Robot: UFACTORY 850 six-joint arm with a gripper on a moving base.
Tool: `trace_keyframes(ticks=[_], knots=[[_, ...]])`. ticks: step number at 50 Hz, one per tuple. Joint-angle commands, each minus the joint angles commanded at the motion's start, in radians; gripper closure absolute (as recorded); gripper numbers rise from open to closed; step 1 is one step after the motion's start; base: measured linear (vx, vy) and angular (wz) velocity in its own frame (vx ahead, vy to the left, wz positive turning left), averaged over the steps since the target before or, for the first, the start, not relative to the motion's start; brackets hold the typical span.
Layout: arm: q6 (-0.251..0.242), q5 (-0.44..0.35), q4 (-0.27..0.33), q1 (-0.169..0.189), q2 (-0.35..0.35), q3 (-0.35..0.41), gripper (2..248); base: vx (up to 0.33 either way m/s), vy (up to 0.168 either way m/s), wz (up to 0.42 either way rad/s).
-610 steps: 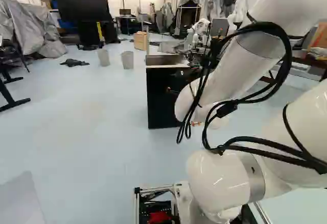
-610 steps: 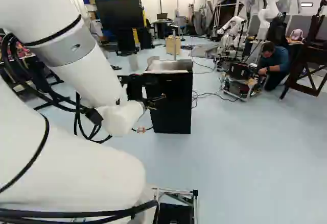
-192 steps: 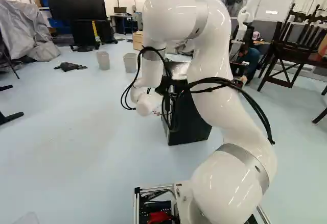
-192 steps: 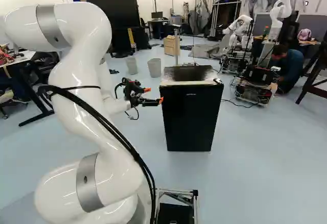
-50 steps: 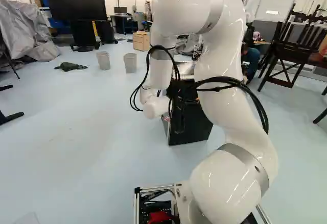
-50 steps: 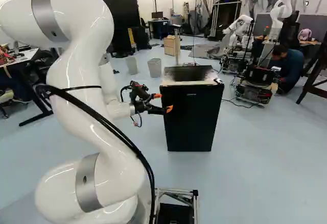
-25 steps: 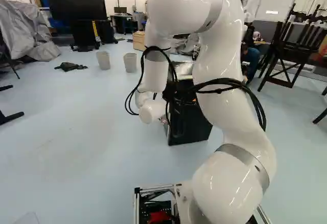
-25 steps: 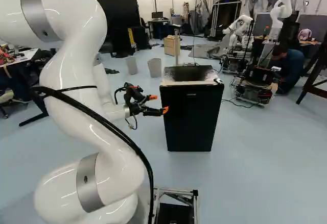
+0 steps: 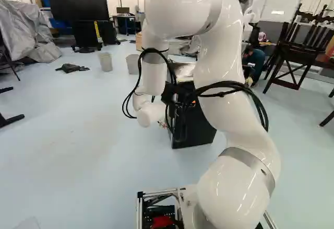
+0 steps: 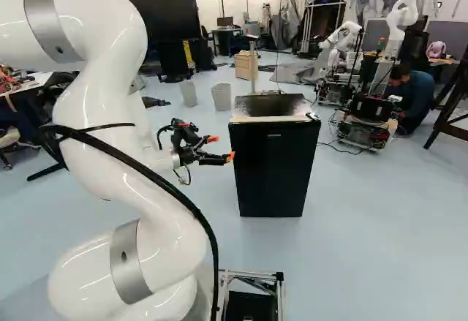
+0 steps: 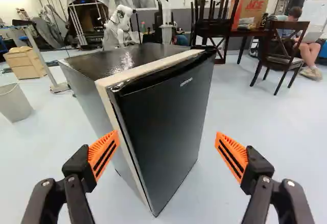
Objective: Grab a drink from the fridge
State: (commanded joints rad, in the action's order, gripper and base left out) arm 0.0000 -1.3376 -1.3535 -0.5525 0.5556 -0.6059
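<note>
In the right base view my gripper (image 10: 221,148) is just left of the small black fridge (image 10: 273,164), its orange tips pointing towards it. The wrist view shows the gripper (image 11: 167,142) wide open, nothing held between its fingers. Ahead of them stands the fridge (image 11: 161,117), seen at its door corner; one orange pad (image 11: 103,152) overlaps its side in this view, and I see no contact. The door (image 11: 166,132) appears closed, with a pale edge along its top and side. The fridge's inside is hidden, and no drink is visible.
Two grey bins (image 10: 221,96) and a wooden drawer unit (image 10: 245,65) stand behind the fridge. Farther back are another robot (image 10: 342,43) and a crouching person. Dark chairs (image 11: 281,50) stand beyond the fridge, one stacked upside down.
Since the oldest frames the base has moved, bringing the fridge nearer, and my arm has folded upright. Over the last second the gripper has drawn back leftward from the fridge in the right base view.
</note>
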Motion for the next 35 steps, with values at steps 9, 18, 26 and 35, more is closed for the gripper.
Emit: trace_keyframes(ticks=[9,18,26,35], knots=[[0.0,0.0,-0.007,-0.014,0.014,-0.026,3,0.0,0.0,0.0],[0.0,0.0,-0.013,-0.025,0.03,-0.058,3,0.0,0.0,0.0],[0.0,0.0,-0.019,-0.028,0.046,-0.089,3,0.0,0.0,0.0],[0.0,0.0,-0.025,-0.023,0.067,-0.13,3,0.0,0.0,0.0]])
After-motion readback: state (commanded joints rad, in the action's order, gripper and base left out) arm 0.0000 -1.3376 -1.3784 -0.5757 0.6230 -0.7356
